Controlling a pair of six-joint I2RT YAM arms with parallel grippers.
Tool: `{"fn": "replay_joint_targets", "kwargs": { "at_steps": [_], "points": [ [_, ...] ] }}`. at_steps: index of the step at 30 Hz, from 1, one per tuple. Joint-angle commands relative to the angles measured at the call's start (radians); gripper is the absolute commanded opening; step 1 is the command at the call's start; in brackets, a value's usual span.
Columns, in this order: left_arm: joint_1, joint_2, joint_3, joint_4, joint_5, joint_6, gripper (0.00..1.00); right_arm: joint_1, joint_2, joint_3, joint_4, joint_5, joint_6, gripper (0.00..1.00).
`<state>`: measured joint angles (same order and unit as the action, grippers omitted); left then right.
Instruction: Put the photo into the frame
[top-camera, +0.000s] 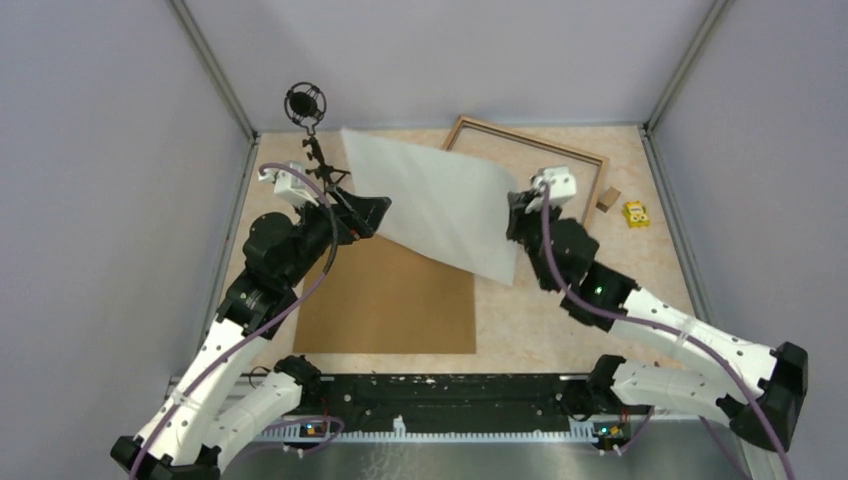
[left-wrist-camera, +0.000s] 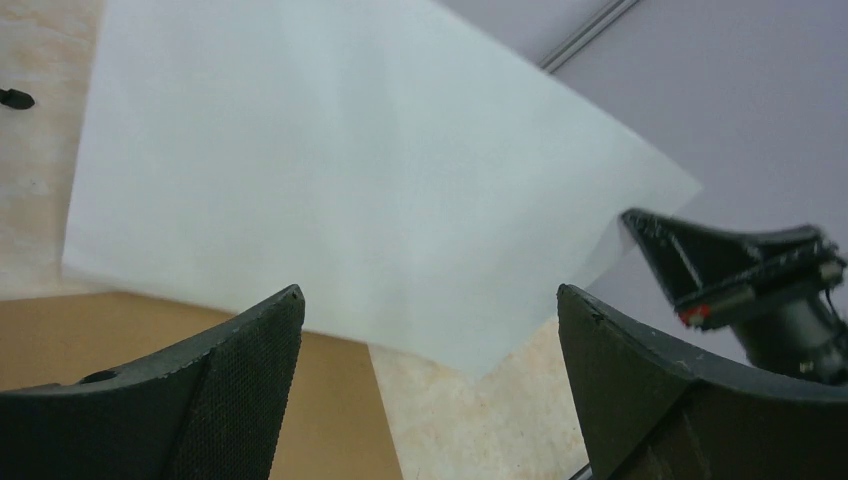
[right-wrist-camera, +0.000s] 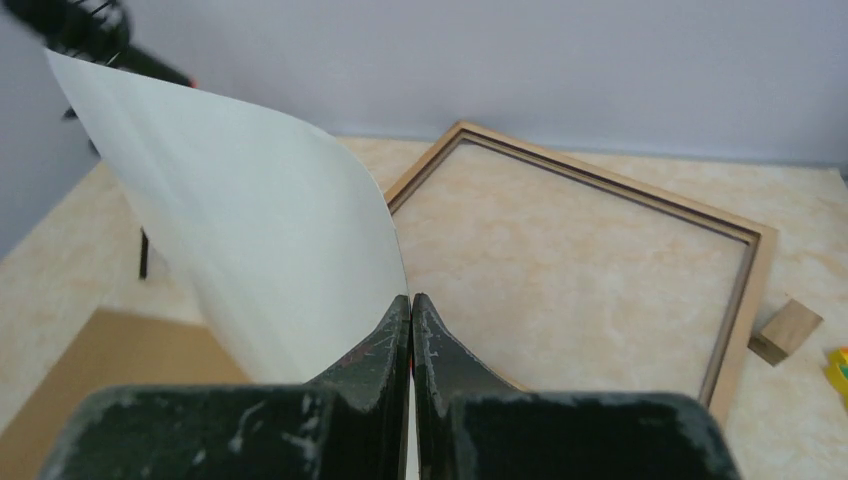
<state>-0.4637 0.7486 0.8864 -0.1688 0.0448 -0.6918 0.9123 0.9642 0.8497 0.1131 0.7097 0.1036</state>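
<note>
The photo (top-camera: 440, 200) shows only its plain white back and hangs curved above the table. My right gripper (top-camera: 518, 215) is shut on its right edge; in the right wrist view the jaws (right-wrist-camera: 411, 298) pinch the sheet (right-wrist-camera: 260, 240). My left gripper (top-camera: 372, 215) is open at the photo's left edge. In the left wrist view the sheet (left-wrist-camera: 350, 170) lies just beyond the open fingers (left-wrist-camera: 250, 350), not between them. The light-wood frame (top-camera: 590, 158) lies flat at the back right, partly hidden by the photo, and also shows in the right wrist view (right-wrist-camera: 745, 290).
A plain brown backing board (top-camera: 400, 300) lies flat below the photo. A small wooden block (top-camera: 608, 198) and a yellow object (top-camera: 634, 213) sit right of the frame. A black stand with a round head (top-camera: 305, 103) rises at the back left. Walls enclose three sides.
</note>
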Motion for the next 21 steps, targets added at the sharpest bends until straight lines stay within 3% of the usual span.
{"fn": "replay_joint_targets", "kwargs": {
  "at_steps": [1, 6, 10, 15, 21],
  "points": [
    [-0.001, 0.033, 0.032, 0.087, -0.001, 0.011, 0.98, -0.319, 0.111, 0.140, -0.164, -0.277, 0.292, 0.00],
    [-0.005, 0.115, 0.028, 0.192, 0.012, 0.031, 0.98, -0.671, 0.402, 0.305, -0.249, -0.649, 0.320, 0.00],
    [-0.022, 0.225, 0.038, 0.266, -0.034, 0.049, 0.98, -0.837, 0.632, 0.462, -0.323, -0.959, 0.247, 0.00],
    [-0.082, 0.433, 0.065, 0.471, -0.134, 0.080, 0.98, -0.985, 0.911, 0.733, -0.531, -1.146, 0.114, 0.00],
    [-0.126, 0.763, 0.246, 0.629, -0.196, 0.119, 0.98, -1.044, 1.094, 0.940, -0.683, -1.171, -0.028, 0.00]
  ]
}}
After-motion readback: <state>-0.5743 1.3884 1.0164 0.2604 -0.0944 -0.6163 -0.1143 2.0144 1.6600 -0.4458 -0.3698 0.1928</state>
